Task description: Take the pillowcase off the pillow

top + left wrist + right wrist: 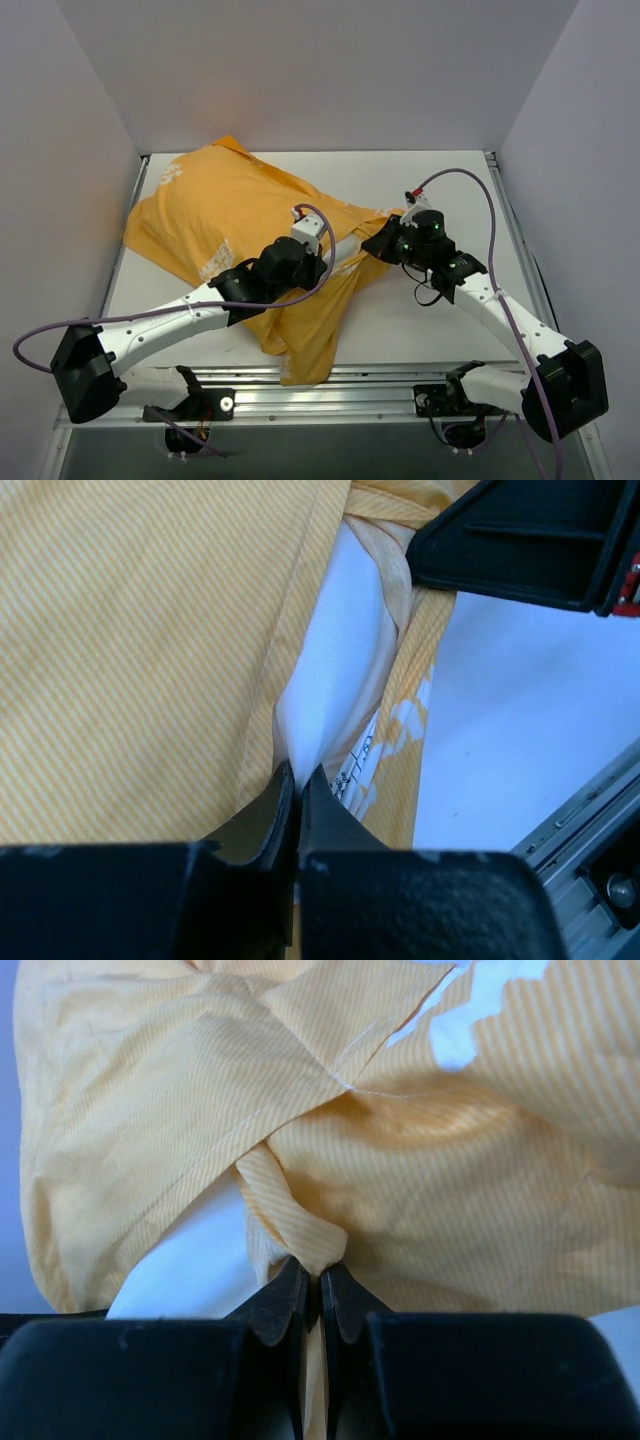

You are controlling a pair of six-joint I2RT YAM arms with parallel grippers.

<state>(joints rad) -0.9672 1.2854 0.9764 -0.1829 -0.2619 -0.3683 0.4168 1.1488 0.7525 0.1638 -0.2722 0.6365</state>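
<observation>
I see the white table (pixel 420 330) filling the enclosure, with both arms reaching in from its near edge. The pillowcase (pixel 215 215) is the biggest thing on it: an orange-yellow mass lying on the left and middle of the table. Its bulk is toward the far left, and a loose crumpled flap trails down to the near edge between the two arm bases. Pale printed patches show on its upper side.

The pillow (pixel 340 650) is mostly inside the case. In the left wrist view only a white wedge of it shows through the opening, between the striped orange hem on the left and a twisted orange band on the right. In the right wrist view a white patch of it (pixel 190 1260) shows under the gathered fabric.

The left arm lies across the case's loose flap, and its tool (pixel 298 775) sits at the opening. The jaws are pressed together, with the narrow white corner of the pillow running down into them, just beside the hem. The right tool (pixel 318 1270) comes in from the other side, close to the left one. It is closed on a rolled, rope-like fold of the pillowcase that rises straight from its tips.

A small white label with dark writing (pixel 362 755) lies just right of the left tool's tips; I cannot read it
</observation>
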